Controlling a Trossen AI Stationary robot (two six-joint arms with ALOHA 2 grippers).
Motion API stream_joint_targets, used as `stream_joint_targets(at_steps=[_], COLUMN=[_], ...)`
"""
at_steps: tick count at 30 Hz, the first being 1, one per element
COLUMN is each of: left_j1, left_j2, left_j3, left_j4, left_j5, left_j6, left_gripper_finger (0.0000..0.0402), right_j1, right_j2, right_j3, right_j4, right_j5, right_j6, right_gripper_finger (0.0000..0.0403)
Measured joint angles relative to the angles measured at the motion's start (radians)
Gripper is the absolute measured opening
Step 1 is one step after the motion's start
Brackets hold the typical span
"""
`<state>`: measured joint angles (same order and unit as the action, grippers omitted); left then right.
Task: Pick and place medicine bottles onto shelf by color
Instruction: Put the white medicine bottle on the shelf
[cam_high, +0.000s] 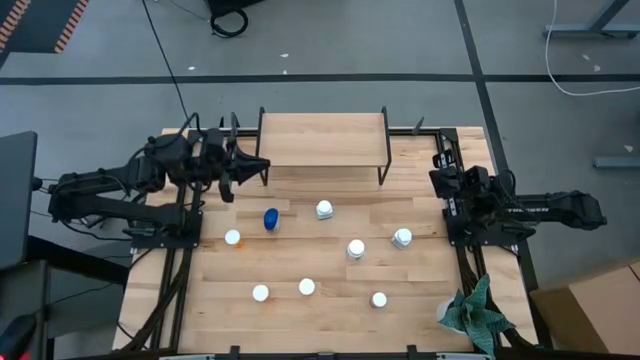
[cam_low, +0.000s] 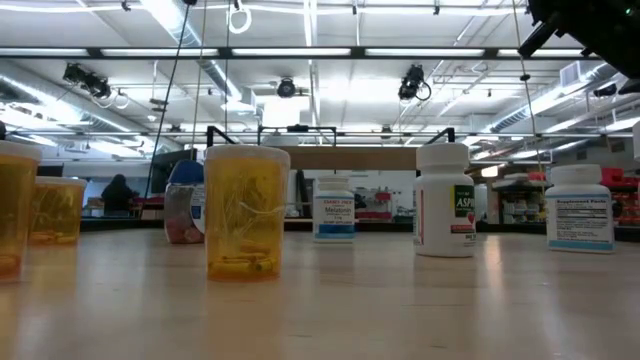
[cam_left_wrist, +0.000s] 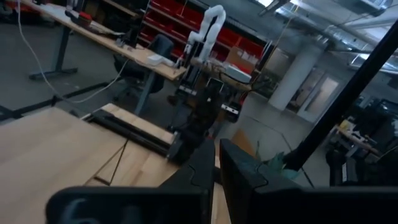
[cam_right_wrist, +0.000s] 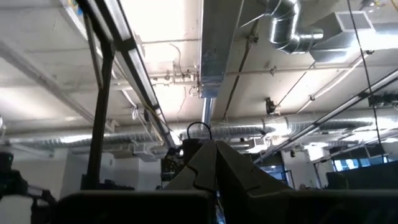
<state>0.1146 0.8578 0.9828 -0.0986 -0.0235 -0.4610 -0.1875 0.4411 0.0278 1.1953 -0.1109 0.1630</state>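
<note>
We are seeing the left end effector (cam_high: 262, 168), fingers together and empty, hovering beside the shelf (cam_high: 322, 138); the blue bottle (cam_high: 271, 219) is standing on the desk (cam_high: 300, 320), toward the shelf.

Around my table (cam_high: 330, 300) lies grey floor (cam_high: 330, 45) with black cables; overhead, silver ducts (cam_right_wrist: 289, 28) and strip lights (cam_low: 300, 52).

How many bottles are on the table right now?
8, all loose on the table, none on the shelf: blue-topped, four mid-table, three nearer the front edge.
</note>
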Motion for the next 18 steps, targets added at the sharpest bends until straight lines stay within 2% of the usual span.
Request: stream_joint_targets(at_steps=[11,14,18], left_j1=[0.000,0.000,0.000], left_j2=[0.014,0.014,0.014], left_j3=[0.020,0.020,0.020], left_j4=[0.075,0.078,0.078], left_j5=[-0.009,-0.027,-0.056], left_j6=[0.007,0.047,0.121], left_gripper_finger=[0.0036,0.0037,0.0048], right_j1=[0.000,0.000,0.000], right_j2=[0.024,0.066,0.160], right_j3=[0.136,0.229,0.402], right_j4=[-0.032,-0.192,-0.566], right_j5=[0.052,0.062,0.062], right_j6=[-0.055,-0.035,0.045], right_gripper_finger=[0.0017,0.0017,0.0017])
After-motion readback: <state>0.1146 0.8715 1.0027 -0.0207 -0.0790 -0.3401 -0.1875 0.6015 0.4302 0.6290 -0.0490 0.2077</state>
